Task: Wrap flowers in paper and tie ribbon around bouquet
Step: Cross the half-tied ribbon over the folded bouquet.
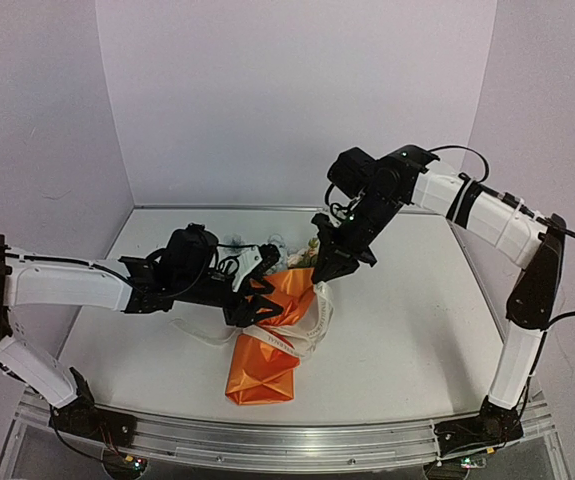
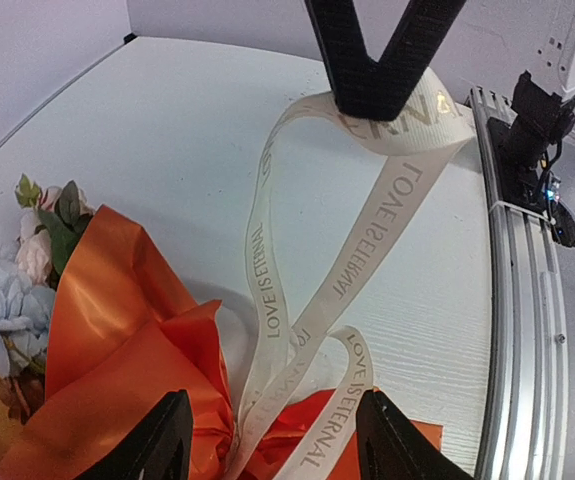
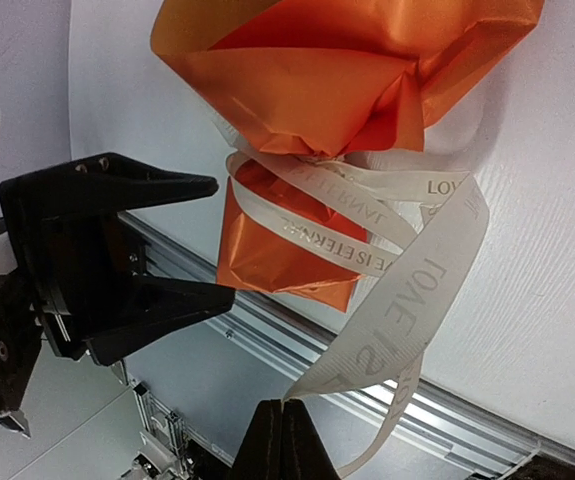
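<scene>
The bouquet (image 1: 265, 372) lies on the table, orange paper (image 2: 117, 330) pinched at the middle. Pale blue and pink flowers (image 2: 7, 300) stick out of its wide far end. The cream ribbon (image 2: 267, 250), printed "LOVE IS ETERNAL", is looped round the pinch, and its strands rise in a loop. My right gripper (image 3: 284, 410) is shut on the ribbon (image 3: 417, 300) and holds that loop up above the table, to the right of the bouquet. My left gripper (image 2: 272, 410) hangs open just over the pinch, and the ribbon strands pass between its fingers untouched.
A metal rail (image 1: 287, 440) runs along the table's near edge. The right arm's base (image 2: 537, 120) stands on it. White walls close off the left, back and right sides. The flowers' end (image 1: 292, 255) lies beyond the grippers, between the two wrists.
</scene>
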Robot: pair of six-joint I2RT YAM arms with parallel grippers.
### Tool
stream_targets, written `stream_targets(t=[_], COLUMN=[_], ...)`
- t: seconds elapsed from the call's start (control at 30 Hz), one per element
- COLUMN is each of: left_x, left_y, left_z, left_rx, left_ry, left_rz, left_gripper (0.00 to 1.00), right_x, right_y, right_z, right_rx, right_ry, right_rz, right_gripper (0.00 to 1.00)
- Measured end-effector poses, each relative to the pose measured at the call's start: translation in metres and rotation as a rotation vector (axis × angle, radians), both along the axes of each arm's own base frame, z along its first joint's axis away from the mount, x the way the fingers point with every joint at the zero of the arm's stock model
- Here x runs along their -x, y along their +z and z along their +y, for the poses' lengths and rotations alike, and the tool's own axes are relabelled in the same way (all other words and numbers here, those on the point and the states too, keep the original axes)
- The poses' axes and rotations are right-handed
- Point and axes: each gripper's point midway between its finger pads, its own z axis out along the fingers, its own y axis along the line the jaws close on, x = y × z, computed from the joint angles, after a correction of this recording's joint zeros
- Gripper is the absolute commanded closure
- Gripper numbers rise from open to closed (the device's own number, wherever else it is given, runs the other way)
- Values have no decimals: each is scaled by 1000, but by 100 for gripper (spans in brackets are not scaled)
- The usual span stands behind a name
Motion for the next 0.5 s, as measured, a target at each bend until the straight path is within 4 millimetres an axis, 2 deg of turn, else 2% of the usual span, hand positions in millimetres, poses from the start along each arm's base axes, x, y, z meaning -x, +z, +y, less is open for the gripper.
stream_targets(t=[0.27, 0.5], left_x=[-12, -13], left_y=[-20, -21], left_z=[-32, -53], left_rx=[-5, 40], left_ry=[-92, -149], left_rz=[-40, -40], left_gripper=[41, 40], right_x=[16, 27], right_y=[8, 14], right_z=[4, 6], right_rx=[-39, -77], right_ry=[48, 73], right_rz=[40, 86], right_gripper=[100, 100])
